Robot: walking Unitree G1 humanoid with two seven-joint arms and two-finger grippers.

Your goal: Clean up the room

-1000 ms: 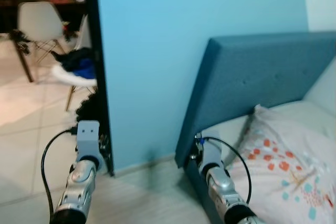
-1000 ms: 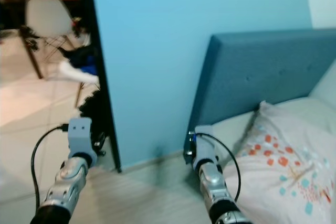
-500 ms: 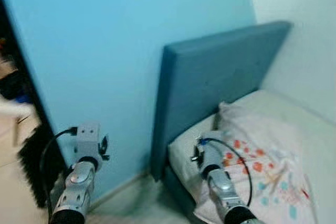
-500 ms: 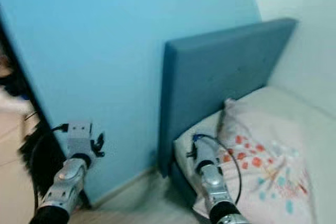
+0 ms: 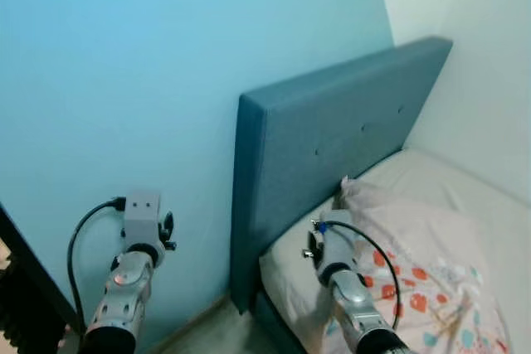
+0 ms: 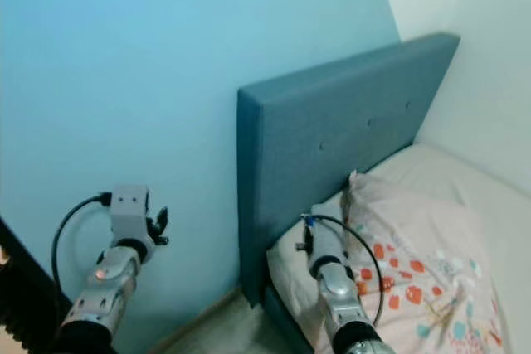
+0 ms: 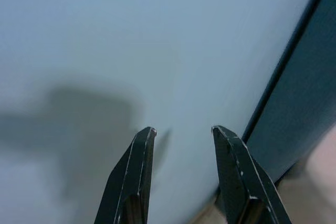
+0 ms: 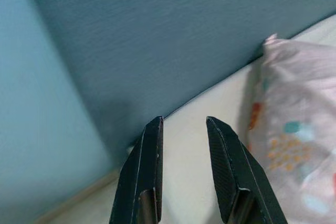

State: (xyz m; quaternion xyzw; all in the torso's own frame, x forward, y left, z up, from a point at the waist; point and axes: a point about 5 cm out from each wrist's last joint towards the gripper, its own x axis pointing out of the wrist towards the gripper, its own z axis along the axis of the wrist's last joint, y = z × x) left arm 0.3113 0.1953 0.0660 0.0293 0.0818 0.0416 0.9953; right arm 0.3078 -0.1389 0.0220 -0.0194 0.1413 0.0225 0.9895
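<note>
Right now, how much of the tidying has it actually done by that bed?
Nothing looks tidied so far. Both grippers are open and empty: the left gripper faces the blue wall, and the right gripper points at the headboard. The patterned pillow lies rumpled on the mattress, still to be straightened.

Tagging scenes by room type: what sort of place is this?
Most likely a bedroom: a bed with a blue padded headboard, a floral-print pillow on the mattress, and a light blue wall.
</note>
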